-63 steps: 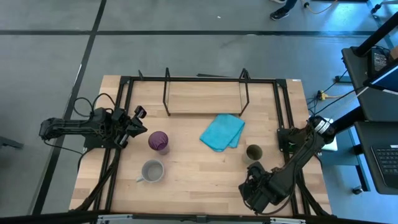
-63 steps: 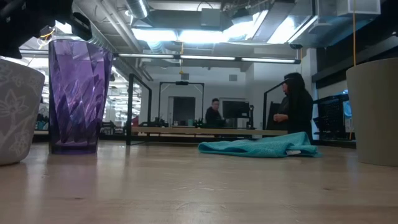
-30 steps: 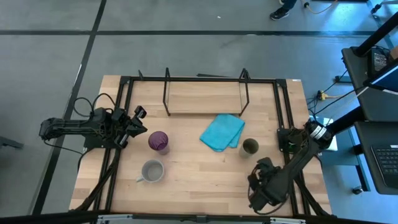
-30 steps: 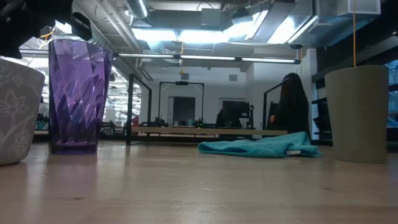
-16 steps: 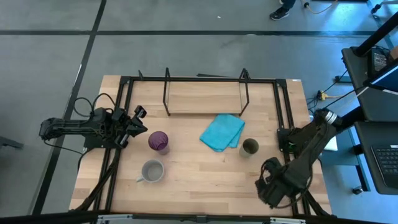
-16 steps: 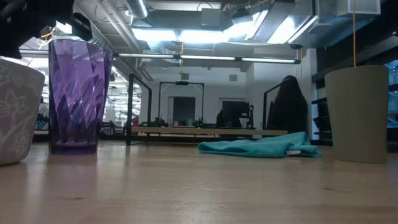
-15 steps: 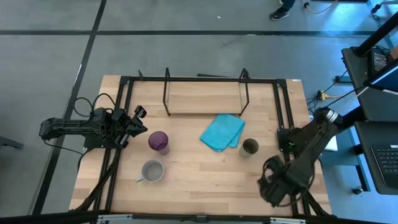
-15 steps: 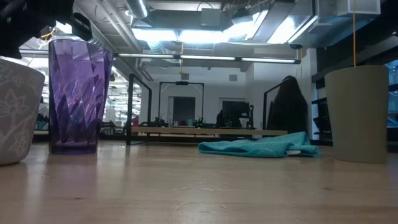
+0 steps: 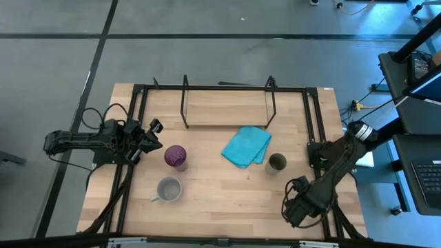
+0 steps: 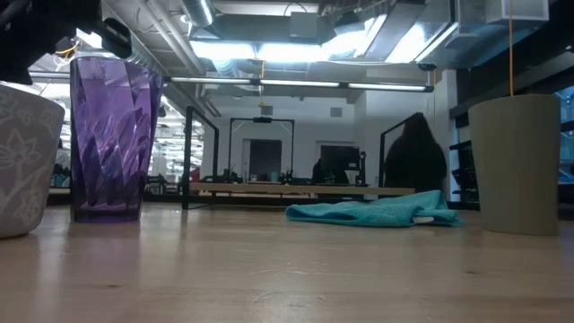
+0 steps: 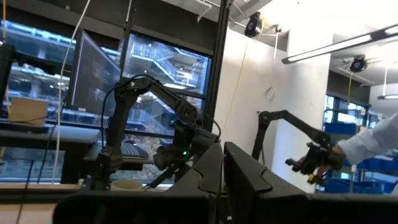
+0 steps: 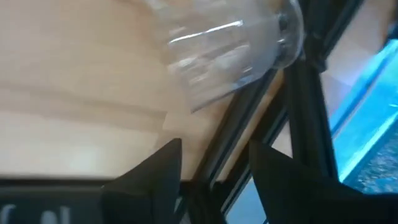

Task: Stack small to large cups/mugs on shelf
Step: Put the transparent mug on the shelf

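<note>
1. High view. We see the shelf [image 9: 227, 105] standing bare at the far side of the table [image 9: 220, 203]. The purple tumbler [image 9: 175, 156] and grey mug [image 9: 168, 189] stand left of centre, and the olive-green cup [image 9: 277, 162] right of centre, just clear of the turquoise cloth [image 9: 246, 146]. The left gripper [image 9: 153, 135] waits just beside the tumbler. The right gripper [image 9: 295, 210] sits low at the table's near right corner. From here we cannot tell how its fingers stand.

2. Low view. We see the mug [image 10: 27, 160], tumbler [image 10: 112, 136] and olive-green cup [image 10: 514, 163] all upright on the wood. A person [image 10: 414, 157] shows in the room beyond.

3. Left wrist view. We see the left gripper's dark fingers [image 11: 205, 174] drawn close together with nothing between them, facing the room.

4. Right wrist view. We see the small clear glass [image 12: 233, 46] lying on its side against the black table frame [image 12: 298, 99]. It is just ahead of the right gripper's spread, empty fingers [image 12: 152, 171], its long axis running slantwise across them. We judge the right arm much the nearer for this pickup.
</note>
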Motion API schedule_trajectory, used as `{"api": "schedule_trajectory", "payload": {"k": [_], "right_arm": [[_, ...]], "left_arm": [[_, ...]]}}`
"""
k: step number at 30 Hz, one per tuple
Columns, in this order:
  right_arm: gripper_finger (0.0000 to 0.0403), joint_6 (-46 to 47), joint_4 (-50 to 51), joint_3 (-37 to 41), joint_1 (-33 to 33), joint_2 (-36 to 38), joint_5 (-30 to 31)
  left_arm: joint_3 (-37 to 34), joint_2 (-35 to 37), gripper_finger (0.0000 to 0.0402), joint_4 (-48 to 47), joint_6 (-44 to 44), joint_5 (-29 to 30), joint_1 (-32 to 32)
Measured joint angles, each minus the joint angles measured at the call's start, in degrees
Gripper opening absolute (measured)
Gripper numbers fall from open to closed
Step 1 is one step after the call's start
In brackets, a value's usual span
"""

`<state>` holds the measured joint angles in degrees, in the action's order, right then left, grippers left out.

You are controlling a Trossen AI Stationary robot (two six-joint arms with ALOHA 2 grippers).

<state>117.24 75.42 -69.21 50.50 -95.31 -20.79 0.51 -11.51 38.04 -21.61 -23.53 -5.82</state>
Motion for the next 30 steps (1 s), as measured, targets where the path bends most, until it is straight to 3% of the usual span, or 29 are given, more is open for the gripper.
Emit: {"api": "schedule_trajectory", "payload": {"k": [8, 30], "right_arm": [[0.0225, 0.82, 0.70, 0.00, 0.03, -5.42, 1.73], [0.0218, 0.88, 3.11, -0.03, 0.44, -12.28, 4.23]], "left_arm": [[0.00, 0.00, 0.0011, 0.05, -0.35, 0.13, 0.00], [0.00, 0.00, 0.0011, 0.11, -0.78, 0.26, 0.00]]}}
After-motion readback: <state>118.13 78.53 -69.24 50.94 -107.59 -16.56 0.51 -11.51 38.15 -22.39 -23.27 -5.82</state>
